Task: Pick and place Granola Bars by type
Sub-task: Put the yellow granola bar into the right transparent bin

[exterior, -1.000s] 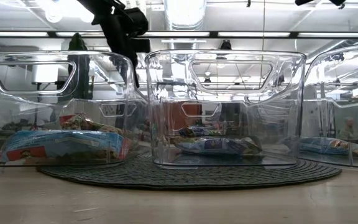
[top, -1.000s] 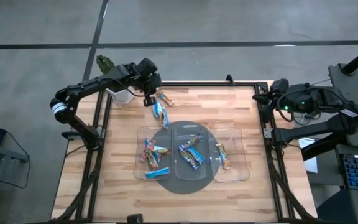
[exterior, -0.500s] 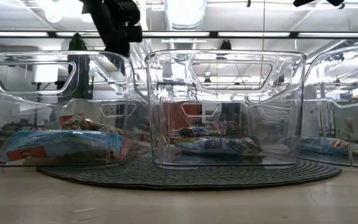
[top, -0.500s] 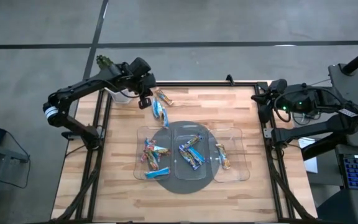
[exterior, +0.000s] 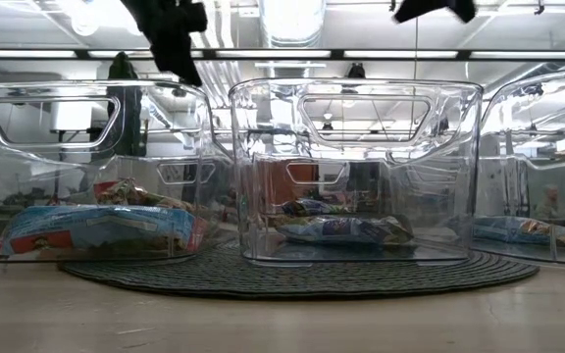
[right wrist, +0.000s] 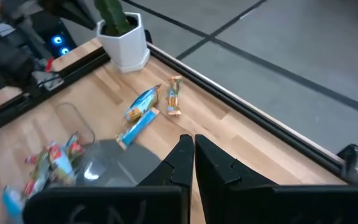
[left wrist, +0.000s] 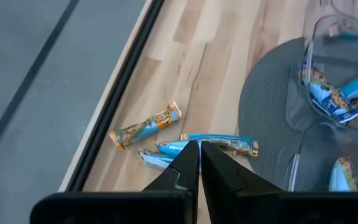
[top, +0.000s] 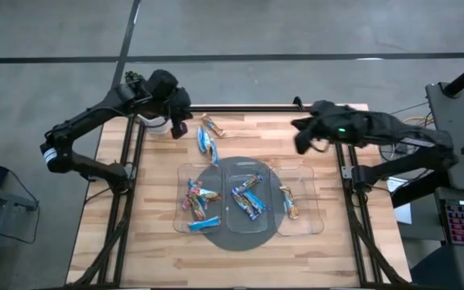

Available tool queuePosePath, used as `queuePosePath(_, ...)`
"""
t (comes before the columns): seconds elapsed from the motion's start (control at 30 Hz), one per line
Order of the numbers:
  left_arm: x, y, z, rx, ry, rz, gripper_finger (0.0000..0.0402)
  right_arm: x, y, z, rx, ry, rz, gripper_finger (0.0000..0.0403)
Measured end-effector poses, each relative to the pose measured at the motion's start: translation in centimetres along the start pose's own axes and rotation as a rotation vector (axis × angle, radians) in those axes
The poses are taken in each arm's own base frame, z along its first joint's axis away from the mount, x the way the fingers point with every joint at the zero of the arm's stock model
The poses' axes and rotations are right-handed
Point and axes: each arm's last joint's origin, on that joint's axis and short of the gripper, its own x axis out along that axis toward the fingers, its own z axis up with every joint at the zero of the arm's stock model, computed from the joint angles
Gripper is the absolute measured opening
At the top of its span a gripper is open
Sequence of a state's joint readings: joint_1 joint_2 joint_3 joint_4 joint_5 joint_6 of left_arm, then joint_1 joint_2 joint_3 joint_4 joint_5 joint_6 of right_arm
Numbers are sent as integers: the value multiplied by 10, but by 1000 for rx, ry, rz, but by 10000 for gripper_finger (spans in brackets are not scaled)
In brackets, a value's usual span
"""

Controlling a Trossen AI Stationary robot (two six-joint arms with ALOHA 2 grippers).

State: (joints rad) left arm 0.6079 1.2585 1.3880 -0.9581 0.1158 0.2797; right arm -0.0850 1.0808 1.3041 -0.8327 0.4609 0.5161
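While both arms hang above far half of wooden table [top: 312,242], neither holds anything. Left gripper [top: 179,127] near far-left corner, jaws pressed together, beside small potted plant [top: 139,84]. Right gripper [top: 302,145] over far-right part of table, jaws likewise together. Three loose granola bars [top: 209,142] lie on bare wood near left gripper: two light blue, one tan-orange [left wrist: 145,126]. Three clear trays [top: 299,226] sit side by side on round dark mat [top: 234,240] mid-table, each holding more bars.
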Motion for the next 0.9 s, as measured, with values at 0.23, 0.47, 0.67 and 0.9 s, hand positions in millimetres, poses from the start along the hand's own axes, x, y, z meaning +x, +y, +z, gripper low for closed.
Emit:
queuePosePath(0.23,-21,-3,-3,-13,-62,17,0,59,11,19,23,-13,136,8)
queuePosePath(0.47,-28,-5,-4,-9,-84,24,0,106,2,47,47,-22,263,8)
queuePosePath(0.67,-28,-5,-4,5,-80,24,0,142,-12,73,50,11,315,8)
queuePosePath(0.9,-27,-4,-4,20,-75,25,0,183,-26,95,22,71,276,8)
